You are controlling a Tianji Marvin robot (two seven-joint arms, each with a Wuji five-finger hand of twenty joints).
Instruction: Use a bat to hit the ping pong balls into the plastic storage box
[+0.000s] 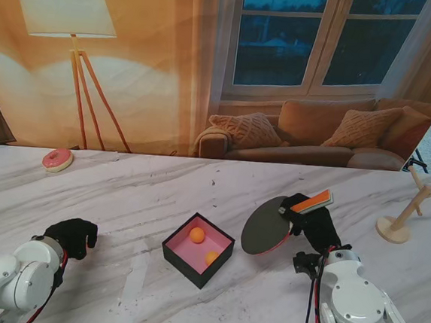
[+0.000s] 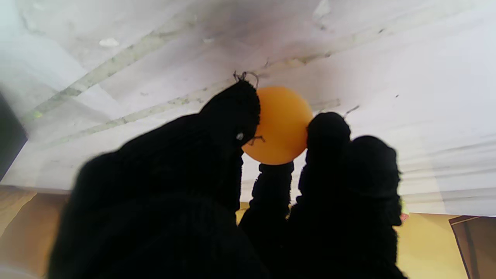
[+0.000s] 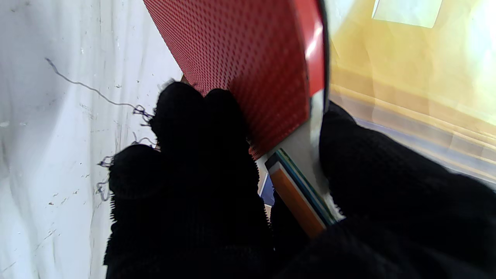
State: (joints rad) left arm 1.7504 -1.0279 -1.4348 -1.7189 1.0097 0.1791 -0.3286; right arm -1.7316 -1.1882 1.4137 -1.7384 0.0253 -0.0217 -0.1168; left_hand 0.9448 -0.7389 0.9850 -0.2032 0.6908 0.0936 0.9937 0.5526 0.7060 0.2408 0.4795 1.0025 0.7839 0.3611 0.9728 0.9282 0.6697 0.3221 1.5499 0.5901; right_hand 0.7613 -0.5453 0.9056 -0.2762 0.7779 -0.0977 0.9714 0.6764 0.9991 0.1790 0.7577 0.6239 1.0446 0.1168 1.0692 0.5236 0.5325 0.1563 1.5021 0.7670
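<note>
Right hand [image 1: 312, 219]: closed around the handle of the bat [image 1: 268, 230], fingers [image 3: 201, 155] wrapped at the neck where the red pimpled face meets the handle. From the stand's view the blade sits just beside the box [image 1: 198, 249], at about 3 o'clock from it, dark face toward the camera; whether its edge touches the table [image 1: 137, 192] cannot be told.

Left hand [image 1: 73, 236]: closed on an orange ball [image 2: 281, 124], pinched between gloved fingertips [image 2: 327, 130], close over the marble. It sits well apart from the box, at about 9 o'clock from it.

Box: black outside, pink inside, open-topped, with two orange balls [image 1: 197, 235] already lying in it.

Also present, not involved: a pink doughnut [image 1: 57, 160] at the far left and a wooden stand [image 1: 406, 212] at the far right.

Judgement: two balls appear delivered; the step in hand is presenting a third. The next move calls for the left hand to set or release its ball within reach of the blade, then a light, controlled stroke toward the box opening. Risk: too firm a stroke sends the ball over the low wall.
</note>
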